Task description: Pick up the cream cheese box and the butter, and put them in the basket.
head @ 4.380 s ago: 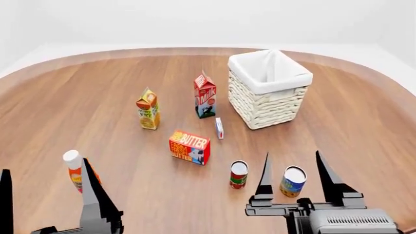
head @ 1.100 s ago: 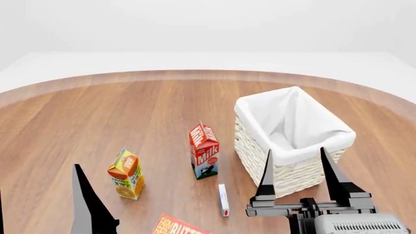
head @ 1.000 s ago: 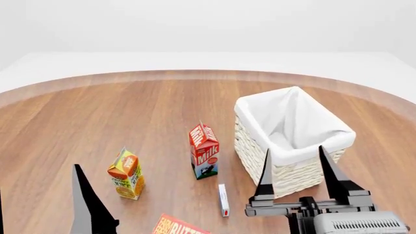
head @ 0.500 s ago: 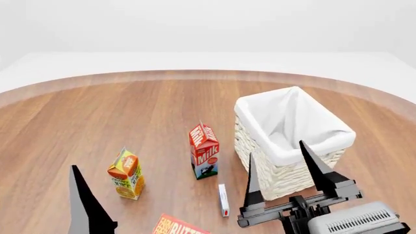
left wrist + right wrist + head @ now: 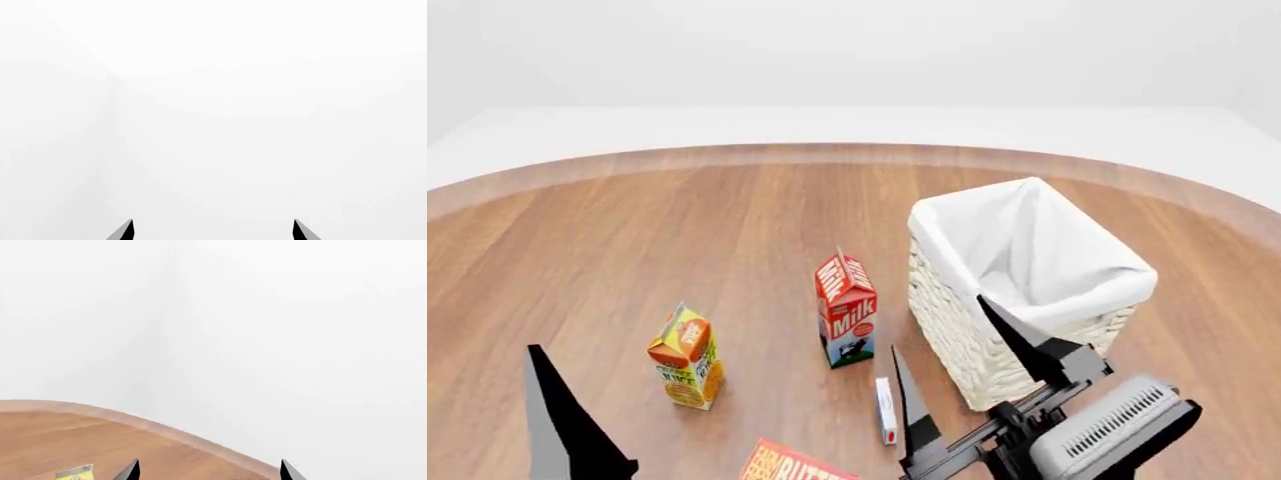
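Rolled leftward now, the right gripper gapes wide before the basket. Cream cheese box lies just left of it; "BUTTER" box nearer still, "Milk" carton behind. Left gripper wide too.

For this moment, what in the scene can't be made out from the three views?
- Butter: head view, cut off by the bottom edge; only a corner shows.
- Basket floor: head view, hidden by its own near wall and liner.
- Left claw: left wrist view shows only two tips against blank white; head view shows one finger.
- Yellow item: right wrist view, cut by the edge, too little to name.
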